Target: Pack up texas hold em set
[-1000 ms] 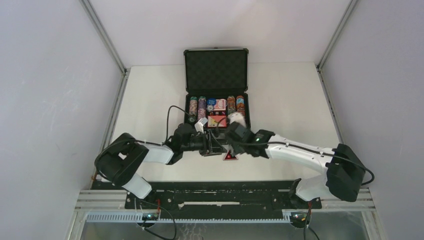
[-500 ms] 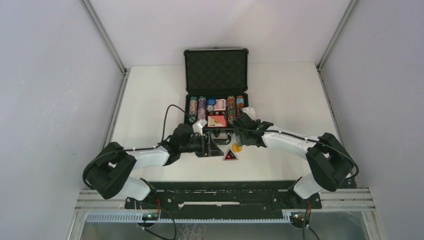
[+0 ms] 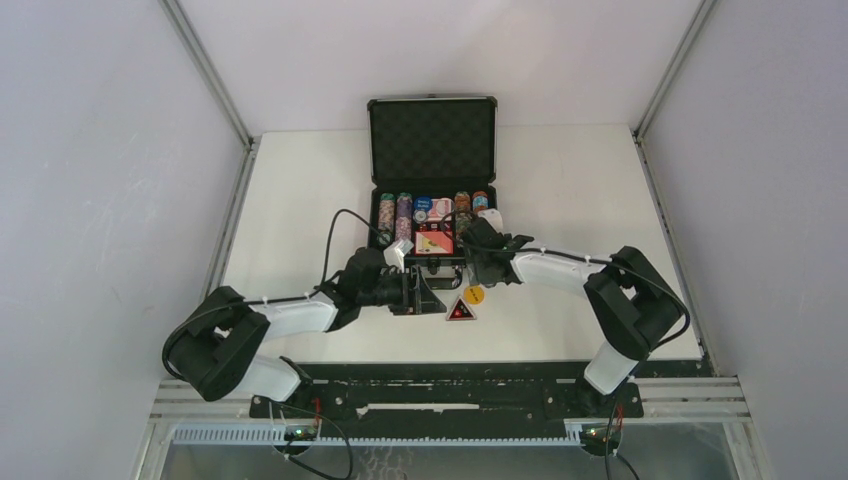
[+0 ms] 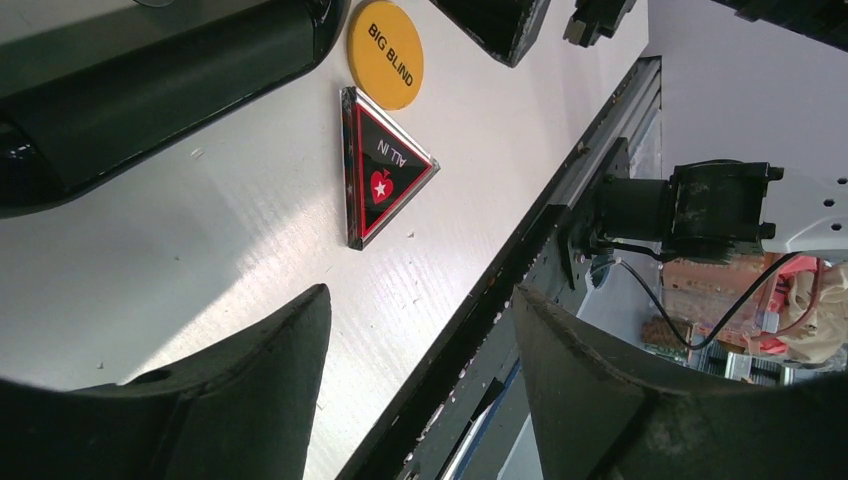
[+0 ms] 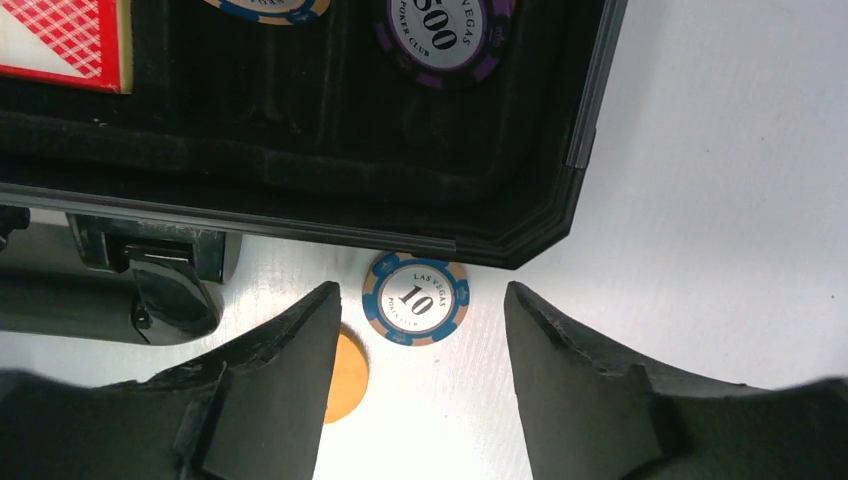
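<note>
The black briefcase (image 3: 432,140) lies open at the table's far middle, with rows of chips (image 3: 395,215) and a red card box (image 3: 434,241) in its foam. A yellow "BIG BLIND" button (image 3: 474,295) and a triangular "ALL IN" marker (image 3: 459,311) lie on the table in front of it, and both show in the left wrist view (image 4: 385,55) (image 4: 385,170). My left gripper (image 4: 420,330) is open and empty beside the marker. My right gripper (image 5: 420,300) is open, straddling a blue "10" chip (image 5: 415,298) on the table at the case's front corner (image 5: 560,200).
The case handle (image 4: 150,70) sticks out toward the arms. The table's near edge and black rail (image 4: 540,240) run just past the marker. A purple "500" chip (image 5: 440,35) and a card box (image 5: 60,40) sit inside the case. White walls enclose the table.
My right gripper has moved down toward the table near the case's front right corner. The left arm has shifted only slightly.
</note>
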`<state>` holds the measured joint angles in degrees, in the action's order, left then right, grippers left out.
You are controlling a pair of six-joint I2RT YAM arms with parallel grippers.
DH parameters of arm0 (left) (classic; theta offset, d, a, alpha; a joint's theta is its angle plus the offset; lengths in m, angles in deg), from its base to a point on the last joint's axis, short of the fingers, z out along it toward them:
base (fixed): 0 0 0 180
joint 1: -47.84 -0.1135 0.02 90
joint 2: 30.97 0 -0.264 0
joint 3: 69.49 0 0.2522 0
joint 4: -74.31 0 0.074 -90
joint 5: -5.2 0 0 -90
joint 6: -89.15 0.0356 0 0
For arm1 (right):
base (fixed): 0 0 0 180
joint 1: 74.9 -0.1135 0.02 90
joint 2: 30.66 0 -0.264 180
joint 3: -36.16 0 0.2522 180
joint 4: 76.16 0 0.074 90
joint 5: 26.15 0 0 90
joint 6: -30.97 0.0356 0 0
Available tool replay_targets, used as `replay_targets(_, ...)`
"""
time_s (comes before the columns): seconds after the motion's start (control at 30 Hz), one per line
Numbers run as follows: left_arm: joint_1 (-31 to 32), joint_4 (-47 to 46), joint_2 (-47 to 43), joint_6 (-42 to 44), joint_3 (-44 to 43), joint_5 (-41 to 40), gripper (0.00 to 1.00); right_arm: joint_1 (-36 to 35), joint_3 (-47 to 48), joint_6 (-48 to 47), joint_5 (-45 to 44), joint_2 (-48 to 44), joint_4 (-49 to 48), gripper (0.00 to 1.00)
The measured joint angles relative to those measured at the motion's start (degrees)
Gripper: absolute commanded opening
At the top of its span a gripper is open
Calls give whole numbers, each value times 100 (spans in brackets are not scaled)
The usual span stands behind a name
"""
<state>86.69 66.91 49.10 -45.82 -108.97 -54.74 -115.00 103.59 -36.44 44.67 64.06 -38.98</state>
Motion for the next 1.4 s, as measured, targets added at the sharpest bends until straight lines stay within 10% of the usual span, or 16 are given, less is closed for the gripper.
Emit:
replay_targets(0.53,0,57,0,0,0,7,71,26,-280,15,177,-22,-396,40)
replay_targets(1.4,0,55,0,-2,0,31,71,-1781,-1399,1259,442,-1285,146,38)
